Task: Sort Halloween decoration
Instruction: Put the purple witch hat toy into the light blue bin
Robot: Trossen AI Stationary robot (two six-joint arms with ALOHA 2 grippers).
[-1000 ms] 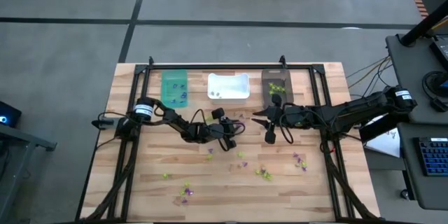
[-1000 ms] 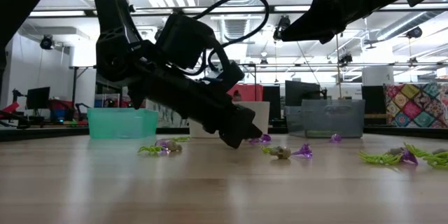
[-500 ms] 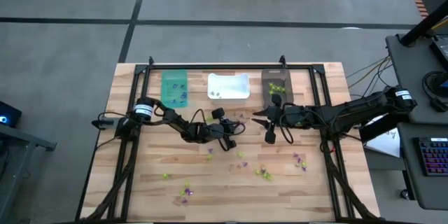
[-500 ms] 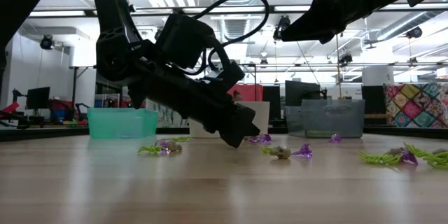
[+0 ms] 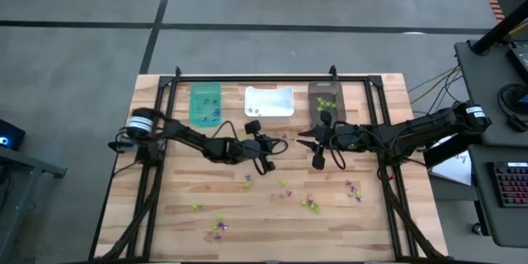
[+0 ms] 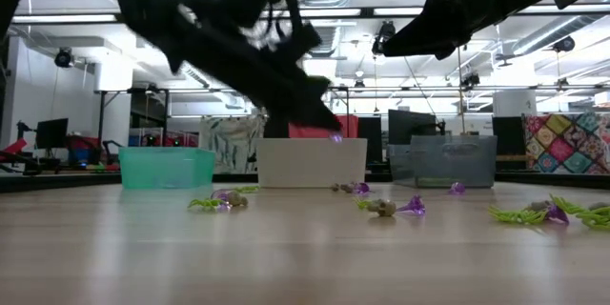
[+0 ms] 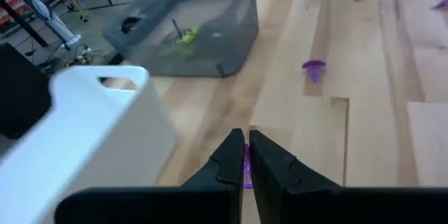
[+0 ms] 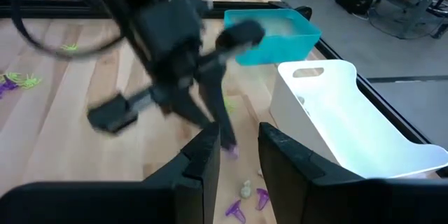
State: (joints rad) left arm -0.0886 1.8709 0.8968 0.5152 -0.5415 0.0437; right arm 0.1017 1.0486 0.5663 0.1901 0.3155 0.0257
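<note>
My left gripper (image 7: 246, 140) is shut on a small purple trinket (image 7: 246, 171) and hangs above the table's middle (image 5: 279, 143), in front of the white bin (image 5: 269, 101). Other purple, lime-green and pale trinkets lie loose on the wood: some near the middle (image 6: 381, 208), some toward the near edge (image 5: 219, 227) and some on the right (image 5: 355, 188). My right gripper (image 8: 238, 157) is open, holds nothing and hovers high (image 5: 307, 138), just right of my left gripper. The teal bin (image 5: 206, 105) and the dark bin (image 5: 325, 99) flank the white one. My left gripper pinches the purple trinket (image 6: 335, 137) between its two fingertips, only at their free ends. The fingers slant downward, pointing toward the table's right side. The trinket is lifted clear of the wood and peeks out just below the tips.
The three bins stand in a row along the far edge, with a black frame rail (image 5: 256, 78) behind them. One purple trinket (image 7: 313, 68) lies close to the dark bin. Bare wood lies at the near left of the table (image 5: 165, 214).
My left gripper has risen from the tabletop toward the white bin. It has carried the purple trinket up with it, so the trinket now hangs clear of the wood. My right gripper has kept still.
</note>
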